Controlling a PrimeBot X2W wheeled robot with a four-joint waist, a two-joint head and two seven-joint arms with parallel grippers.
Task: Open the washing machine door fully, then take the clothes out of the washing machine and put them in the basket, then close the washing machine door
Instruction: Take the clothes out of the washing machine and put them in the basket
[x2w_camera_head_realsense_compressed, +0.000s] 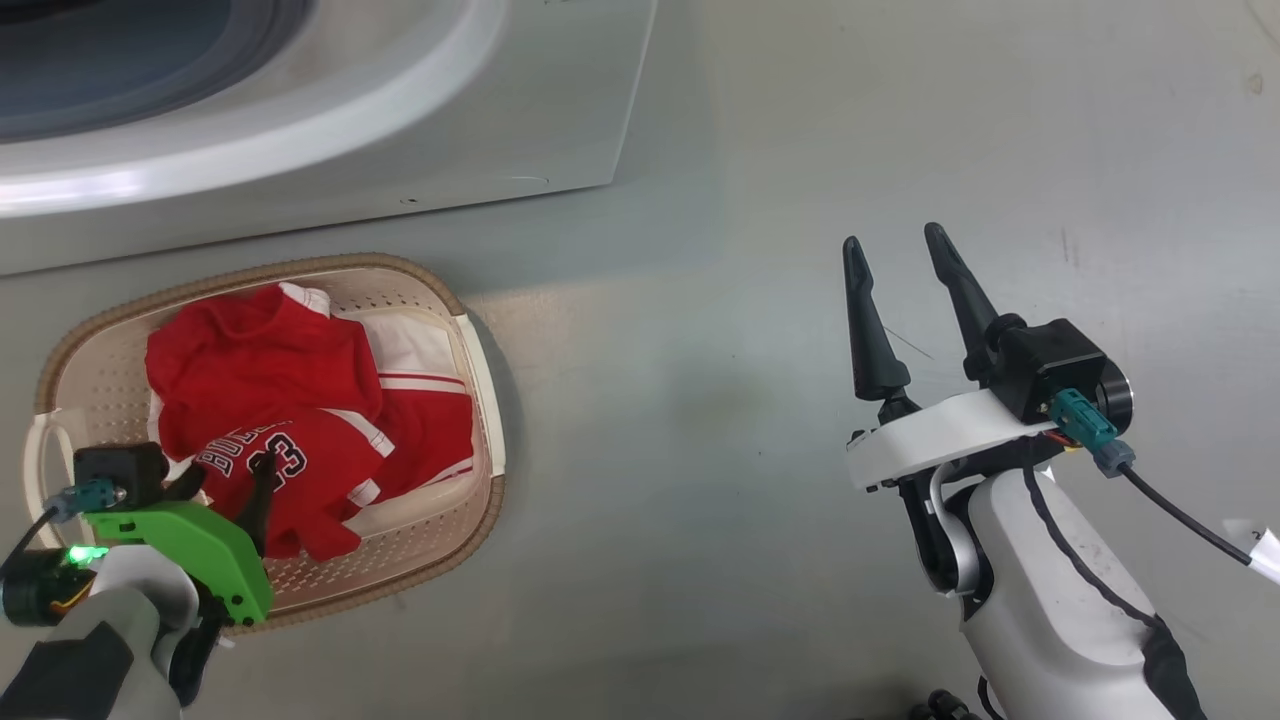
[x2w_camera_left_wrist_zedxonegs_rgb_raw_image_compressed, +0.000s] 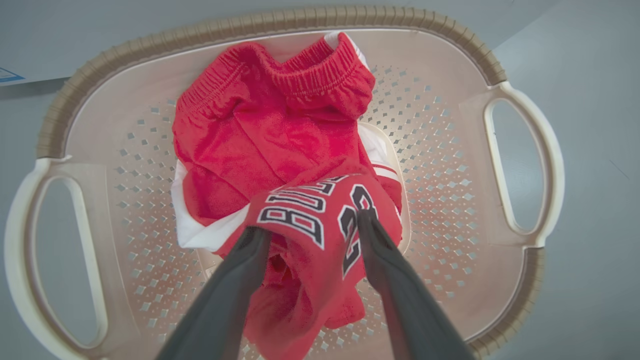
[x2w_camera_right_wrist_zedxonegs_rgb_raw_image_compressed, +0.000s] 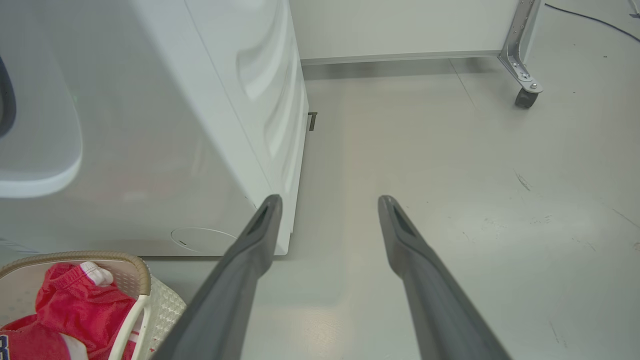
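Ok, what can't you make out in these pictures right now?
- Head view: the washing machine drum's inside, cut off by the top edge.
- Left wrist view: how many garments the clothes are, bunched together around the left tool.
- Right wrist view: most of the basket, cut off by the corner.

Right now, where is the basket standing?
In the head view the basket stands on the floor at the lower left, just in front of the washing machine, under the left gripper.
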